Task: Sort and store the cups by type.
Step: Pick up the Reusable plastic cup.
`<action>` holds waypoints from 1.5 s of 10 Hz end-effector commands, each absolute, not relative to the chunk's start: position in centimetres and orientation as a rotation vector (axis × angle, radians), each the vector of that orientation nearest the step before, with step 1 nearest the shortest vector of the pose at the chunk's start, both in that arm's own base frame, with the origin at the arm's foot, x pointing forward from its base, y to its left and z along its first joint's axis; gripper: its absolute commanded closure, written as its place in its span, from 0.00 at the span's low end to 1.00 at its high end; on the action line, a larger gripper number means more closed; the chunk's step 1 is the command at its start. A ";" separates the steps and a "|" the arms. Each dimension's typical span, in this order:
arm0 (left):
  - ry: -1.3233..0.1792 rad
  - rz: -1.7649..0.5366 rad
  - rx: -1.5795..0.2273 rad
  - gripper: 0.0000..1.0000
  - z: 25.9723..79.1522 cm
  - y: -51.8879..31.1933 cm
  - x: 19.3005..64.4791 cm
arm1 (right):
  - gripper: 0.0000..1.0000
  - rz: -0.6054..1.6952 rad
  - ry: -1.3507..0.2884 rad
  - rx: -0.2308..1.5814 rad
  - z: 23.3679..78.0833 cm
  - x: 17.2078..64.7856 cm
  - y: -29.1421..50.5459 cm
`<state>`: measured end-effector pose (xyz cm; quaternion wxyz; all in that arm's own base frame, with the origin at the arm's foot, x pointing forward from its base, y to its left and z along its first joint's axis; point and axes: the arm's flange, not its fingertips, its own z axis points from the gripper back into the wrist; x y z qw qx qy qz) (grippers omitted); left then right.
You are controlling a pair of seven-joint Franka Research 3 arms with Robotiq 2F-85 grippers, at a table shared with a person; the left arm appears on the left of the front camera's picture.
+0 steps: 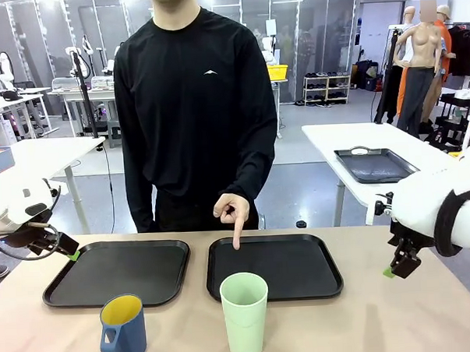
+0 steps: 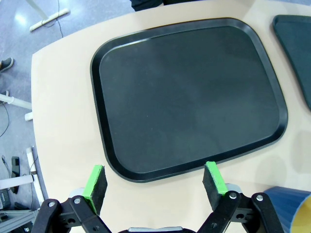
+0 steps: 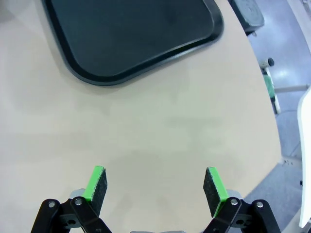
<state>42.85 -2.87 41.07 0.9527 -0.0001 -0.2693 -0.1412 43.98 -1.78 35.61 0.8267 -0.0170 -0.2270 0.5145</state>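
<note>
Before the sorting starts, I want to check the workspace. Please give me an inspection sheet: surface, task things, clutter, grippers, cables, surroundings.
Surface: tan table with two empty black trays side by side, left tray and right tray.
Job's things: mint-green tumbler upright in front of the right tray; blue mug upright in front of the left tray, yellow inside. Neither is on a tray.
Clutter: nothing seen.
Grippers: left gripper open, empty, above the left tray's edge; right gripper open, empty, above bare table beside the right tray.
Cables: black cable loops under the left arm.
Surroundings: person's hand points down at the right tray; white table behind.
</note>
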 end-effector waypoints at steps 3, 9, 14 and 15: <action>-0.544 -0.286 -0.005 0.00 41.0 -2.8 42.9 | 0.00 1.081 -0.470 -0.068 36.1 44.2 -1.6; -0.544 -0.286 -0.005 0.00 41.0 -2.8 42.9 | 0.00 1.420 -0.562 0.183 32.3 40.9 -3.7; -0.544 -0.286 -0.005 0.00 41.0 -2.8 42.9 | 0.00 1.616 -0.739 0.435 30.2 38.9 -0.9; -0.544 -0.286 -0.005 0.00 41.0 -2.8 42.9 | 0.00 1.621 -0.787 0.500 29.6 38.7 -0.3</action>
